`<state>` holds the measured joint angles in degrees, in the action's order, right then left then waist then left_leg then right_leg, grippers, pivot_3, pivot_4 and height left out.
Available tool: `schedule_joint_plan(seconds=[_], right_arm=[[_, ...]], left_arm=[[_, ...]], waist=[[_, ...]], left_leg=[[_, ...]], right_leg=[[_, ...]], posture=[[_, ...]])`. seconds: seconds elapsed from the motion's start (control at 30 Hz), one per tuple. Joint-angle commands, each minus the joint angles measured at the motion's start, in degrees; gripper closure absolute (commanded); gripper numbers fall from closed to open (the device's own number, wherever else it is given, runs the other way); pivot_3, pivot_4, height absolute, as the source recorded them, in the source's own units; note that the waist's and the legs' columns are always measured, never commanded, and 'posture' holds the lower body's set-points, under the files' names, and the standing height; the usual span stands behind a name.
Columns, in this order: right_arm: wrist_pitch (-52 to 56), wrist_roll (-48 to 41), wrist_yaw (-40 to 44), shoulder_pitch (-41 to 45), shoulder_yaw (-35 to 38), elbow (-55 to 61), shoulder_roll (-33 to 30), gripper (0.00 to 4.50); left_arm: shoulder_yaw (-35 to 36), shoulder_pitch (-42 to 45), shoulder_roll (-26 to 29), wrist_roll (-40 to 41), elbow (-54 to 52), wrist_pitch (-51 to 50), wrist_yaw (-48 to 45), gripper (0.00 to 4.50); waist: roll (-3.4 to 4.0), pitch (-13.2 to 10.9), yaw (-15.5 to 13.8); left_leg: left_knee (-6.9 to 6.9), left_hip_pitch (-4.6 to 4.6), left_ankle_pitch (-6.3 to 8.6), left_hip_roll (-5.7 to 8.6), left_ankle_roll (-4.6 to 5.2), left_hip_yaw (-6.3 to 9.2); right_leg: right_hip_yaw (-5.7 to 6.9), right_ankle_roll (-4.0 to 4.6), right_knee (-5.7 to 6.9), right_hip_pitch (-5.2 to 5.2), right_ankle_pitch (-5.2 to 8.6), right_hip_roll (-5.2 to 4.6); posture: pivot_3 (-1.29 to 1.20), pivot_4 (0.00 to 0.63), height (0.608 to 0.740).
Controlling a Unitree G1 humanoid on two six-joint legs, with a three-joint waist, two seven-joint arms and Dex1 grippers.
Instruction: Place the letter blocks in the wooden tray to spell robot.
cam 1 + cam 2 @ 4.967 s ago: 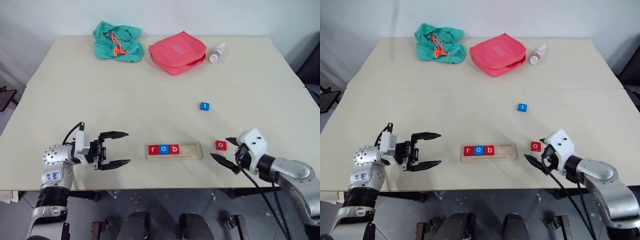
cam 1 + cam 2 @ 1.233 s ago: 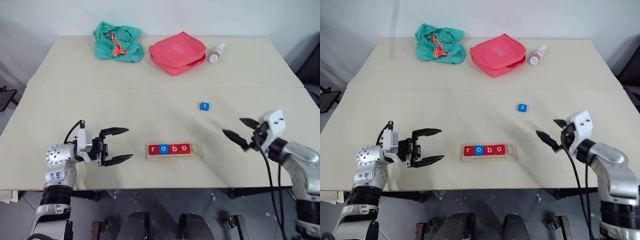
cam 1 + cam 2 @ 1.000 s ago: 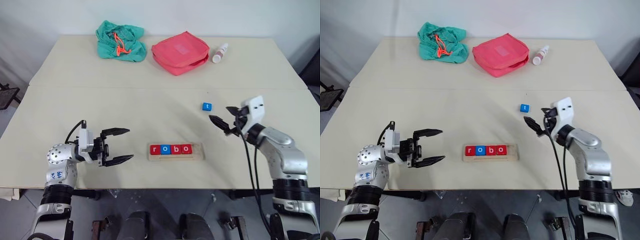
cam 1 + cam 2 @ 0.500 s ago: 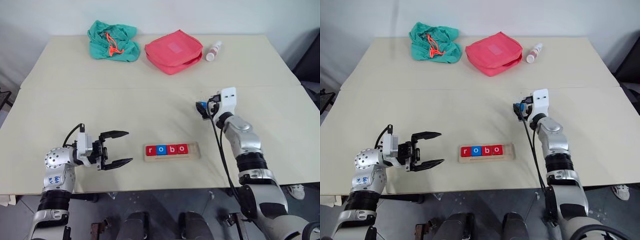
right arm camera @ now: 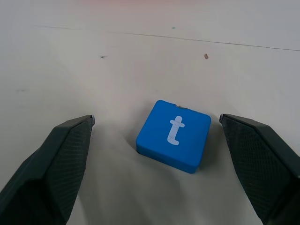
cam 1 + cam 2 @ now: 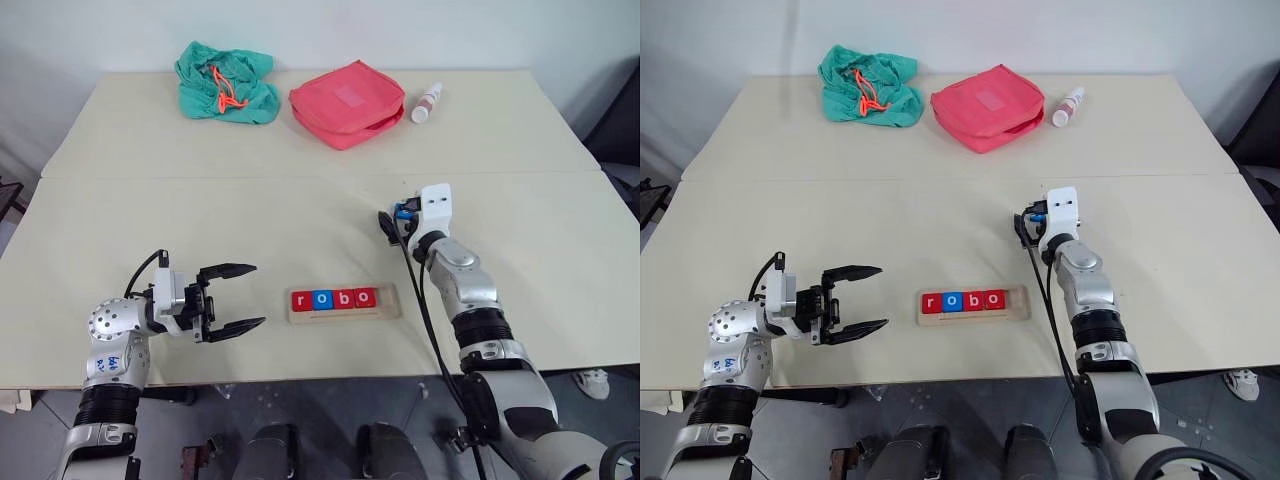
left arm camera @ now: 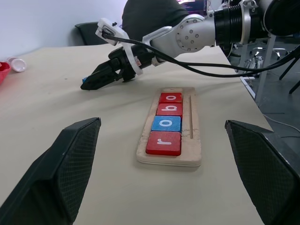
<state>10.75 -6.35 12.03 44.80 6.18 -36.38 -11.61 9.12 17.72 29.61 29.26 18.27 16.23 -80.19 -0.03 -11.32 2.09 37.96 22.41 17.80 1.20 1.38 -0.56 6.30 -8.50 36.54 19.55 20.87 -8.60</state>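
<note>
**Right tool straddling the t block**

We are holding our right tool (image 5: 154, 140) wide open, its fingers (image 5: 51, 164) flanking the blue t block (image 5: 173, 136) without touching it, beyond the tray (image 6: 345, 300). Four blocks (image 6: 334, 298) are sitting in the tray, reading r, o, b, o. Our left tool (image 6: 232, 298) is hovering open and empty beside the tray, over the tabletop (image 6: 250, 220).

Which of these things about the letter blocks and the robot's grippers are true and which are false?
1. The long pale wooden tray holds four blocks, r, o, b, o. True.
2. The blue t block sits in the tray. False: it lies on the cream table.
3. The right gripper is shut on the t block. False: open, one finger each side.
4. The left gripper is open and empty. True.
</note>
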Motion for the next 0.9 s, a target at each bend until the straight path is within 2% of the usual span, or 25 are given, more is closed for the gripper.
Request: schedule_joint_plan(seconds=[0.03,0.23,0.5,0.73,0.9], right_arm=[[0.0,1.3,-1.7,-0.4,-0.5,0.0,0.3,0.94],[0.3,1.0,-1.1,-3.1,-1.0,5.4,0.0,3.00],[12.7,-2.6,3.5,-13.4,-0.2,31.1,-4.4,3.00],[35.3,-8.2,1.9,-31.7,4.4,62.8,-8.3,3.00],[42.8,-9.7,-0.6,-37.0,5.5,71.4,-6.9,3.00]], left_arm=[[0.7,0.1,0.2,0.9,-1.6,0.7,0.0,0.00],[0.9,0.1,0.3,0.8,-1.2,0.8,0.0,0.00],[0.6,0.6,0.3,0.9,-0.3,0.8,-0.8,0.00],[0.4,1.7,0.6,1.2,1.1,0.0,-3.2,0.00],[0.4,2.9,0.8,1.0,2.6,-0.1,-4.3,0.00]], waist=[[0.00,0.0,0.0],[0.00,0.0,-0.3],[0.00,0.0,-0.5],[0.00,0.0,-1.1],[0.00,0.0,-1.1]], left_leg=[[0.00,0.00,0.00,0.00,0.00,0.00],[0.03,-0.01,0.00,0.02,0.00,0.05],[0.01,0.02,0.00,0.04,0.00,0.05],[-0.01,0.03,0.01,0.03,0.00,0.03],[0.03,-0.01,0.00,0.01,-0.02,-0.22]], right_leg=[[-0.01,0.00,0.00,0.00,0.00,0.00],[-0.03,0.00,0.04,-0.02,0.00,0.00],[-0.09,0.00,0.04,0.02,0.00,0.00],[-0.10,0.00,-0.01,-0.01,0.00,0.00],[-0.19,0.00,-0.11,0.00,0.00,0.00]], posture=[[0.00,0.150,0.740],[0.00,0.150,0.740],[0.00,0.150,0.740],[0.00,0.150,0.740],[0.00,0.150,0.740]])
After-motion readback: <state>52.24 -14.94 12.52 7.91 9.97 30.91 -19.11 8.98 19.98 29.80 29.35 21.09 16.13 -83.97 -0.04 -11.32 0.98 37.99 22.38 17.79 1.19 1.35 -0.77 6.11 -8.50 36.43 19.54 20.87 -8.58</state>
